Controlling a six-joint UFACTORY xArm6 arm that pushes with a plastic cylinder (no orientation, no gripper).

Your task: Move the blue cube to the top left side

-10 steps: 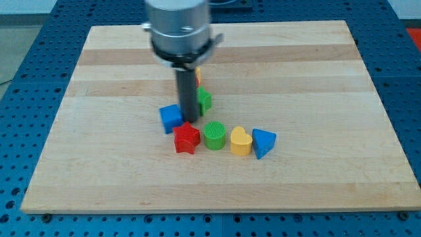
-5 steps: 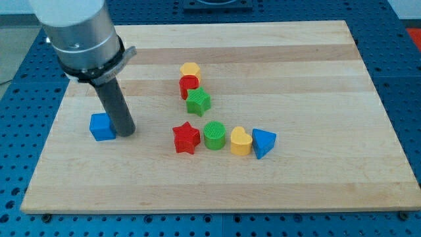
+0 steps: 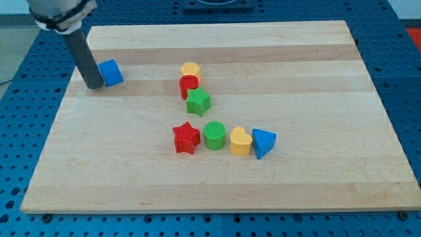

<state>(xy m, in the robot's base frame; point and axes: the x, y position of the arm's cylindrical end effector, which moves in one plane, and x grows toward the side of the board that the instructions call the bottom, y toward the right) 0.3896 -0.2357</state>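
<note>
The blue cube [image 3: 110, 72] lies on the wooden board [image 3: 296, 79] near its upper left part. My tip [image 3: 95, 85] is down on the board right at the cube's left side, touching or almost touching it. The dark rod rises from there to the view's top left corner.
A yellow block [image 3: 190, 68], a red block [image 3: 189, 84] and a green star [image 3: 198, 102] stand in a short column at the middle. Below them run a red star [image 3: 186, 138], a green cylinder [image 3: 214, 135], a yellow heart [image 3: 241, 141] and a blue triangle [image 3: 263, 142].
The blue cube has moved from beside the red star out to the left, then up toward the top left. My tip went with it and now stands on its left.
</note>
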